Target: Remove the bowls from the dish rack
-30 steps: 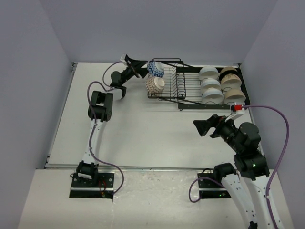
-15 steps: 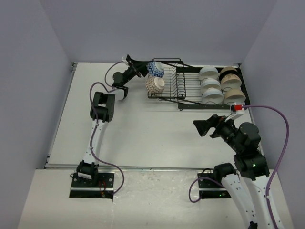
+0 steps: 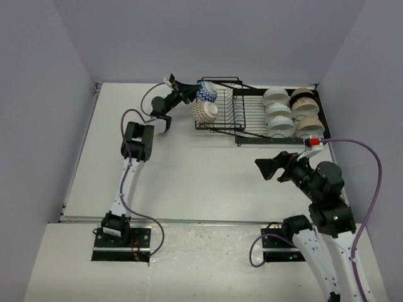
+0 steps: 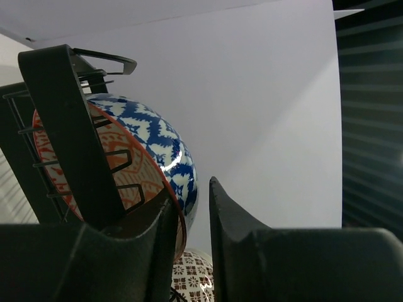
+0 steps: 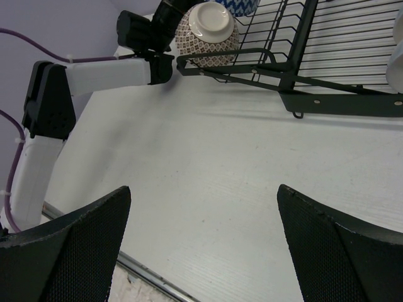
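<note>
In the top view, the left gripper (image 3: pixel 189 93) is placed at the blue-white zigzag bowl (image 3: pixel 206 92), which stands in the small basket of the dish rack (image 3: pixel 252 119). The right gripper (image 3: pixel 267 167) is held spread wide, well apart from the rack, with nothing grasped.

In the left wrist view, the bowl's rim is seen between the fingers (image 4: pixel 69 138). One finger is laid against the orange inside and the other is just beside the outside. Whether the rim is clamped cannot be told.

In the right wrist view, only table (image 5: pixel 208 157) is seen between the spread fingers. The rack and a brown patterned bowl (image 5: pixel 208 34) lie beyond them.

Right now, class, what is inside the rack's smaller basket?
Two bowls on edge: a blue-white zigzag bowl and a brown patterned bowl. The left fingers hide part of the zigzag bowl's inside.
</note>
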`<state>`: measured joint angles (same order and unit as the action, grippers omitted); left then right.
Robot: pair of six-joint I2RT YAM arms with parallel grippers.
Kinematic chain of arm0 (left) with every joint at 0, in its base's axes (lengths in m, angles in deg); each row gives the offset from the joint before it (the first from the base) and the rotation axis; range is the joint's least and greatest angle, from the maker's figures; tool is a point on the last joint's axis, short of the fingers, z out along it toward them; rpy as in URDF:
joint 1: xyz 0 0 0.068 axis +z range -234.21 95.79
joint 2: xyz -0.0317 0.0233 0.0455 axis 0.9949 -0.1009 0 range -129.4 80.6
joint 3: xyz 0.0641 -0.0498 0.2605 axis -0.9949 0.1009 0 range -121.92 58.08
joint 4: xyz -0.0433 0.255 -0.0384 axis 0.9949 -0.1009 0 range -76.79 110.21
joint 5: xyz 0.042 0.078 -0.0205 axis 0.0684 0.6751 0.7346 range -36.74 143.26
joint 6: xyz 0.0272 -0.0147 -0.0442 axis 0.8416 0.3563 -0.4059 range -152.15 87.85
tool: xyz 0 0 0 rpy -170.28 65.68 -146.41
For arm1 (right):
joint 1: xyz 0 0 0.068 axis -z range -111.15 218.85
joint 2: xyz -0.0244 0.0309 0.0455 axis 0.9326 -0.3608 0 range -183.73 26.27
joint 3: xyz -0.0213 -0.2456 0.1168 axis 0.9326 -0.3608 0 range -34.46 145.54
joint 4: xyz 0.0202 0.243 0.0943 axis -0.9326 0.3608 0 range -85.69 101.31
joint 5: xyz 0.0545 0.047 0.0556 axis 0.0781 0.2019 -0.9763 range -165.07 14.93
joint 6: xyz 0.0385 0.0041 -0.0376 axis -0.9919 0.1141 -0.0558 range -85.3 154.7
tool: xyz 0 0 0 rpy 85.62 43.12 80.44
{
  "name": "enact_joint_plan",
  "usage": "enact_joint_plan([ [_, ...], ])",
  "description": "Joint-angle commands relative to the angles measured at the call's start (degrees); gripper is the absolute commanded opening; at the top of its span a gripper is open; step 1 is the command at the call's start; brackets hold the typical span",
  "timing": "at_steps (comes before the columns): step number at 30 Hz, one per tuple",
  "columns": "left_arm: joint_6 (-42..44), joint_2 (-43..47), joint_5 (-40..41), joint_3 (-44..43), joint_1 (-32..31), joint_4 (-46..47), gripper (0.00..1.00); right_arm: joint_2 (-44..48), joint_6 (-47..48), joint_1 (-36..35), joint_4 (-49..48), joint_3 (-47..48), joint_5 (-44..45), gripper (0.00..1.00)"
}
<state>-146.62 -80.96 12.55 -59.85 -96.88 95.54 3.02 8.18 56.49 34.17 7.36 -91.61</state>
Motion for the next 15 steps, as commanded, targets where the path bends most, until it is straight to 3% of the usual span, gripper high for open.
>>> enact_joint_plan([
  [1,-11.1,-1.2,0.0,-2.2,-1.0,11.5,0.25,-0.4,0.8,0.1,-2.0,0.3,-2.0,0.99],
  [4,-11.4,-1.6,0.3,-2.3,-1.0,11.3,0.19,-0.3,0.8,0.1,-2.1,0.2,-2.1,0.99],
  [7,-11.7,-1.8,0.5,-2.7,-1.1,11.5,0.00,-0.4,0.8,0.1,-2.1,0.3,-2.1,0.99],
  [15,-11.7,-0.8,0.6,-4.5,-1.2,11.2,0.00,-0.2,0.8,0.1,-2.1,0.2,-2.1,0.99],
])
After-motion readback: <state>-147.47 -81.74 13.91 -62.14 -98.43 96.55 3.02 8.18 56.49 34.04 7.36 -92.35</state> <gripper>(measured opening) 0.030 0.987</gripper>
